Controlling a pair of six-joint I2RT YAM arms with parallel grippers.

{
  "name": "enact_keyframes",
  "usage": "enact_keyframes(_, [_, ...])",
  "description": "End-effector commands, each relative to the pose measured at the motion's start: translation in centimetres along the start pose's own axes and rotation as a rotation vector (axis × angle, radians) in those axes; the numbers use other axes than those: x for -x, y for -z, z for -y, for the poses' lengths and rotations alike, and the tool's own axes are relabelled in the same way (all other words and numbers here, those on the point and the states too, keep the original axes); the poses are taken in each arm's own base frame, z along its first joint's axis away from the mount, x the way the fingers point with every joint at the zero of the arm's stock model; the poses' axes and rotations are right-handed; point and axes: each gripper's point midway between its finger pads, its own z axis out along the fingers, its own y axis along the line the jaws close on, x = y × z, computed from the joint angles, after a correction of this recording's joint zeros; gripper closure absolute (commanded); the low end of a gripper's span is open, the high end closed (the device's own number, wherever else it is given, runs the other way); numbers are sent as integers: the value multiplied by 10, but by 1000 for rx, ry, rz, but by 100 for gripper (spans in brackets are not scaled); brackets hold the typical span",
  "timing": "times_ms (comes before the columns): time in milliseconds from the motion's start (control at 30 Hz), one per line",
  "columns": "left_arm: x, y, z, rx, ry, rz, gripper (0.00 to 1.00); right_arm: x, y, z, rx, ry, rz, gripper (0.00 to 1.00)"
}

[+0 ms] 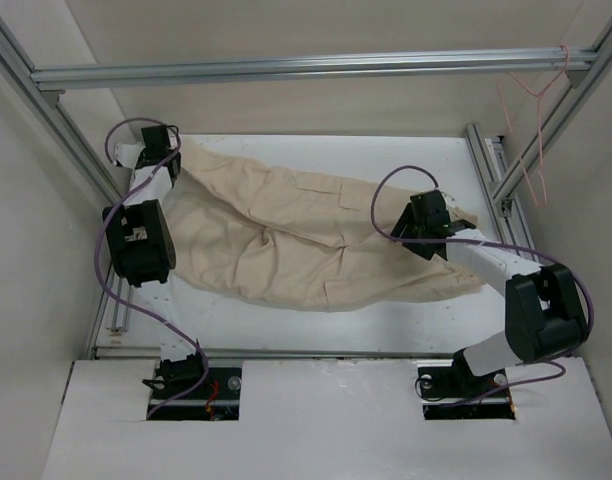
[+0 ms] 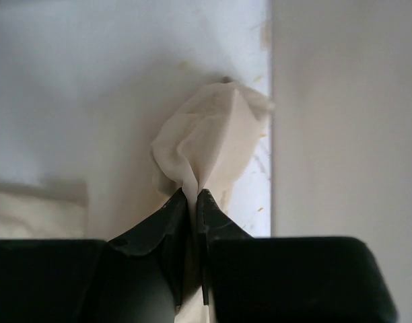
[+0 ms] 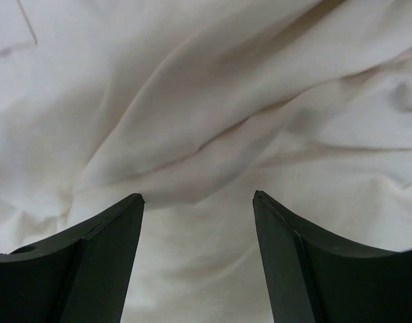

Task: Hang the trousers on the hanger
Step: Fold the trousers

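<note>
Your left gripper (image 2: 194, 195) is pinched tight on a corner of the trousers (image 1: 306, 240), which lie spread mid-table. Your right gripper (image 3: 198, 196) sits fingers apart over the cloth. The pink wire hanger (image 1: 534, 120) hangs at 2 o'clock, well apart, so all the hanging is left to do.

Your left arm (image 1: 138, 238): stretched forward, far left.
Left gripper (image 2: 194, 194): pinched tight on a trousers (image 2: 213, 134) fold.
Your right arm (image 1: 491, 265): elbow out right, forearm angled inward.
Right gripper (image 3: 198, 196): fingers spread wide.
</note>
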Motion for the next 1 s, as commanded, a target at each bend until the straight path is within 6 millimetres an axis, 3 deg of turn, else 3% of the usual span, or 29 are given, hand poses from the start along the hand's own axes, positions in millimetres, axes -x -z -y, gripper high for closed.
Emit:
enact_keyframes(0, [46, 28, 47, -75, -218, 130, 93, 37, 10, -12, 40, -55, 84, 28])
enact_keyframes(133, [62, 32, 39, -3, -442, 221, 93, 52, 15, 4, 16, -92, 117, 28])
enact_keyframes(233, [59, 38, 31, 67, -694, 293, 91, 57, 17, 17, -9, -124, 130, 26])
enact_keyframes(333, [53, 35, 12, 125, -813, 318, 75, 59, 19, 24, -30, -138, 136, 23])
enact_keyframes(467, [54, 39, -18, 163, -715, 311, 42, 69, 27, 37, -70, -158, 165, 22])
enact_keyframes(533, [59, 38, -24, 187, -702, 307, 30, 76, 32, 47, -100, -177, 188, 22])
enact_keyframes(633, [66, 45, -17, 170, -673, 308, 23, 84, 39, 63, -143, -200, 215, 27])
enact_keyframes(733, [63, 62, -2, 110, -644, 295, 21, 85, 40, 83, -223, -214, 231, 43])
enact_keyframes(800, [48, 78, 8, 57, -638, 270, 21, 86, 37, 95, -267, -225, 230, 45])
enact_keyframes(967, [-18, 132, 17, -79, -676, 154, 21, 89, 14, 108, -319, -229, 196, 25])
